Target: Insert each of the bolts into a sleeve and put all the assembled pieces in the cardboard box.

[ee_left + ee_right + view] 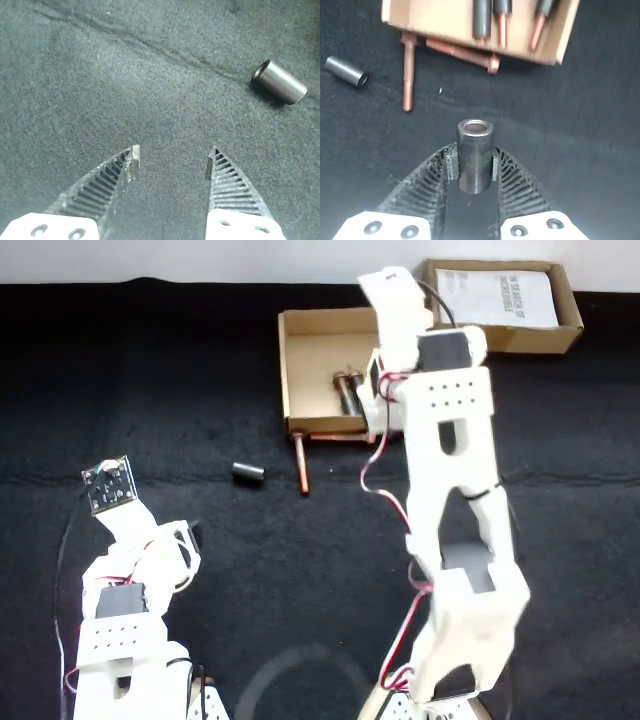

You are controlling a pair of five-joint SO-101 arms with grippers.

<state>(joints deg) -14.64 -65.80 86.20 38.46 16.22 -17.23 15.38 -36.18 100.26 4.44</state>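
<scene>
Held sleeve (pixel 475 155): one, upright, clamped between the right gripper (pixel 474 164) fingers, above the table (pixel 580 125) near the cardboard box (pixel 430 17).
Loose sleeve (pixel 346 71): one, on the table near the left gripper (pixel 172 162), whose jaws stand apart and empty.
Loose bolts (pixel 408 75): two; the second bolt (pixel 460 50) lies against the box front.
Assembled pieces (pixel 502 17): three, in the box.
Risk: the wall crowds fingers reaching that bolt, and the held sleeve may twist during insertion.

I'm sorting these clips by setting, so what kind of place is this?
Probably a robotics test bench: two white arms at a black-clothed table, the right gripper holding a sleeve, and loose bolts lying beside a cardboard box of assembled pieces.
</scene>
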